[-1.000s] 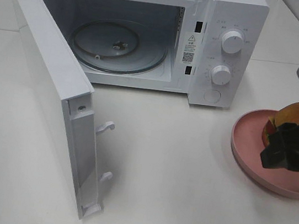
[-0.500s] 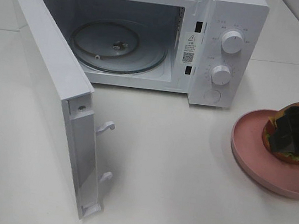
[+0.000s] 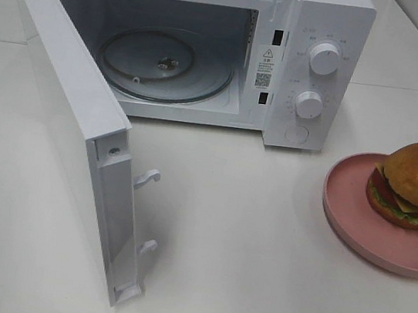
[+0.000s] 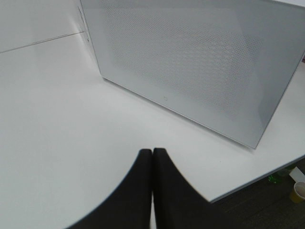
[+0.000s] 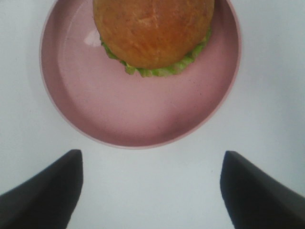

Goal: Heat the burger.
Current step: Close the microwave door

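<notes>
Burger [image 3: 413,185] sits on the pink plate [image 3: 355,224], on the table right of the microwave [image 3: 209,47]; nothing is touching it. Microwave door [image 3: 67,113] is swung wide, glass turntable [image 3: 163,64] bare.

Right gripper [image 5: 151,188]: jaws spread wide, empty, hanging above the table just beside the plate's rim, burger [image 5: 153,33] ahead of it. Left gripper [image 4: 152,164]: fingers pressed together, holding nothing, parked outside the open door.

Step in hand, as I read it: pick up the load.
- Simplest is to grab the plate [image 5: 138,114] rim and carry plate plus burger together.
- If gripping the burger itself, straddle the bun at its widest and squeeze lightly, or the layers may slide.
- Keep it level and approach the cavity straight through the opening, clear of the door edge.
- Set it centred on the turntable.
</notes>
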